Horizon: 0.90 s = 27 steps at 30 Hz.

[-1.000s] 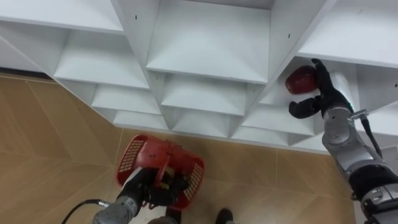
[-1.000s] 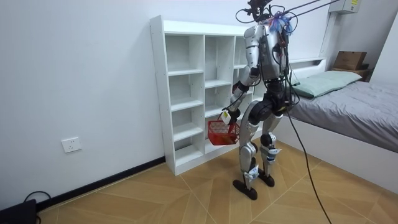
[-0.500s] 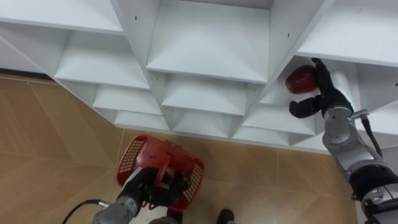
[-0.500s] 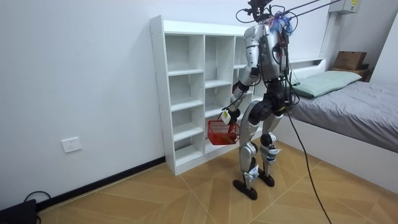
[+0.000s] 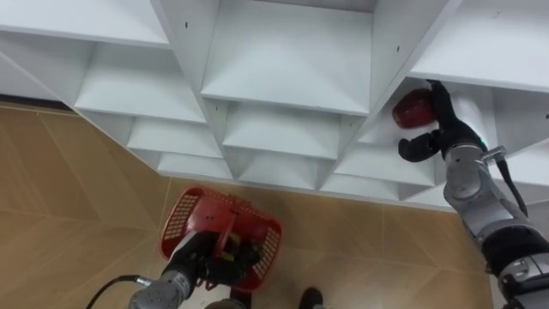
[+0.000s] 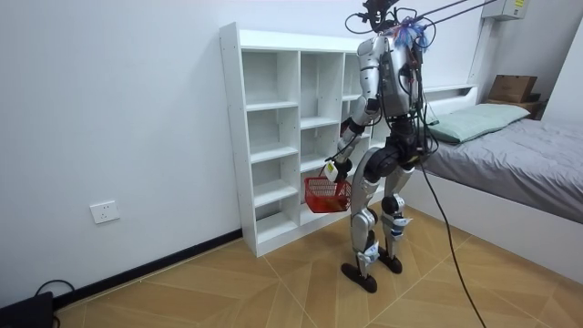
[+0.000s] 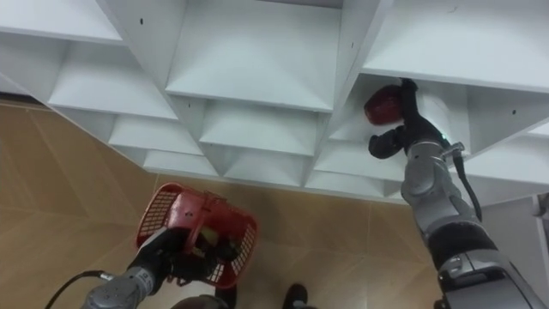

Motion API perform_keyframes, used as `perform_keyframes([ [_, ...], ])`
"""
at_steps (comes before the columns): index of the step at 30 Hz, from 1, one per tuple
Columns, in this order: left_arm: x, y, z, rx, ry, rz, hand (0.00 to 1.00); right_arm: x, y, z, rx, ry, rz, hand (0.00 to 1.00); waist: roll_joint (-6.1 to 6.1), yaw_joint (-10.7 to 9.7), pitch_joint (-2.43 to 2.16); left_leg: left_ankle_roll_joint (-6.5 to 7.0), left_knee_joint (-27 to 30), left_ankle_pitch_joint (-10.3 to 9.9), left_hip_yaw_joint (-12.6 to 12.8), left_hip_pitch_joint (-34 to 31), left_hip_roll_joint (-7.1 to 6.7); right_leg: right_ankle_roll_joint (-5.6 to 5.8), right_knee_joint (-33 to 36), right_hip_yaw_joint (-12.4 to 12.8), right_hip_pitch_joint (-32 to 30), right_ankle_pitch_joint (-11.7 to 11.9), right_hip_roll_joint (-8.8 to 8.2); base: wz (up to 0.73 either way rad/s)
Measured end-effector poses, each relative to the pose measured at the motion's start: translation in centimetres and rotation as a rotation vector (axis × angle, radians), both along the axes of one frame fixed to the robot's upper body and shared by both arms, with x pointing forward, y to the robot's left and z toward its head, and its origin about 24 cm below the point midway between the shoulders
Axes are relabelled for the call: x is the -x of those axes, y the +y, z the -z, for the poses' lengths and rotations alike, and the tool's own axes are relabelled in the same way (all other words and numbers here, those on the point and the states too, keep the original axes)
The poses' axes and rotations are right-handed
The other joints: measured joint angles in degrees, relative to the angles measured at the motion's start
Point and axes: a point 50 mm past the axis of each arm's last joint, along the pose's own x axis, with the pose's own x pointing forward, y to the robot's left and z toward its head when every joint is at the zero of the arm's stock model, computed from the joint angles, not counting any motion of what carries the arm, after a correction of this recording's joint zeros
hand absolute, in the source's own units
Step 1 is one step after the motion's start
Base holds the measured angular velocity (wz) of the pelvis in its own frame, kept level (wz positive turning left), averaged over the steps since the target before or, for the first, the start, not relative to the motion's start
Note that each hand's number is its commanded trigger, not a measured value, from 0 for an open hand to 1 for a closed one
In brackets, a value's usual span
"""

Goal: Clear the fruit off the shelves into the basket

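Against the frame half a second earlier, almost nothing is found changed. The right robot hand (image 5: 445, 137) and the red fruit (image 5: 412, 108) are seen a trace further left in the left eye view, and the robot's stance in the room view is the same.

The red fruit is located on a shelf in the right-hand column of the white closet (image 5: 292, 60), just beside an upright divider (image 5: 388, 51) on its left. The right robot hand is held against the fruit's right side. Its fingers are stretched up along the fruit and its thumb is bent below with a wide gap, so no closed grip is recorded.

The left robot hand (image 5: 199, 256) is curled round the handle of a red basket (image 5: 182, 215). The basket hangs low over the wooden floor (image 5: 69, 189), well apart from the fruit. Its contents cannot be made out.

In the room view a bed (image 6: 519, 155) is noted behind the robot.
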Motion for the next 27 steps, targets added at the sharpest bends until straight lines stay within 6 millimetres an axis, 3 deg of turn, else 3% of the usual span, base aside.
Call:
perform_keyframes([
  [22, 0.18, -0.73, 0.14, -0.005, 0.009, 0.037, 1.00, 0.03, 0.74, 0.38, 0.082, 0.031, -0.045, 0.00, 0.25, 0.3, -0.20, -0.06, 0.1, 0.3, -0.7, -0.1, 0.20, -0.08, -1.8, -0.9, 1.0, 0.9, 0.37, 0.01],
  [23, 0.17, -0.73, 0.13, -0.005, 0.009, 0.037, 1.00, 0.02, 0.76, 0.38, 0.082, 0.031, -0.046, 0.16, 0.28, 0.3, -0.22, -0.06, 0.1, 0.3, -0.7, -0.1, 0.24, -0.07, -1.9, -0.9, 1.0, 0.9, 0.37, 0.00],
  [24, 0.15, -0.72, 0.12, -0.005, 0.008, 0.036, 1.00, 0.02, 0.78, 0.37, 0.082, 0.032, -0.048, 0.52, 0.32, 0.3, -0.24, -0.04, 0.1, 0.3, -0.7, -0.1, 0.22, -0.04, -1.9, -0.9, 1.0, 0.9, 0.34, 0.00],
  [25, 0.14, -0.68, 0.11, -0.005, 0.008, 0.034, 1.00, 0.01, 0.79, 0.36, 0.082, 0.031, -0.049, 0.63, 0.32, 0.3, -0.24, -0.03, 0.1, 0.3, -0.7, -0.1, 0.20, -0.02, -1.9, -0.9, 1.0, 1.0, 0.33, 0.00],
  [26, 0.14, -0.67, 0.11, -0.005, 0.008, 0.034, 1.00, 0.00, 0.81, 0.35, 0.081, 0.031, -0.050, 0.92, 0.32, 0.3, -0.24, -0.03, 0.1, 0.3, -0.7, -0.1, 0.20, -0.02, -1.9, -0.9, 1.0, 1.0, 0.33, 0.00],
  [27, 0.14, -0.66, 0.11, -0.005, 0.008, 0.035, 1.00, -0.04, 0.87, 0.29, 0.080, 0.029, -0.053, 1.00, 0.32, 0.3, -0.25, -0.03, 0.1, 0.3, -0.7, -0.1, 0.20, -0.02, -1.8, -0.9, 1.0, 1.0, 0.33, 0.00],
])
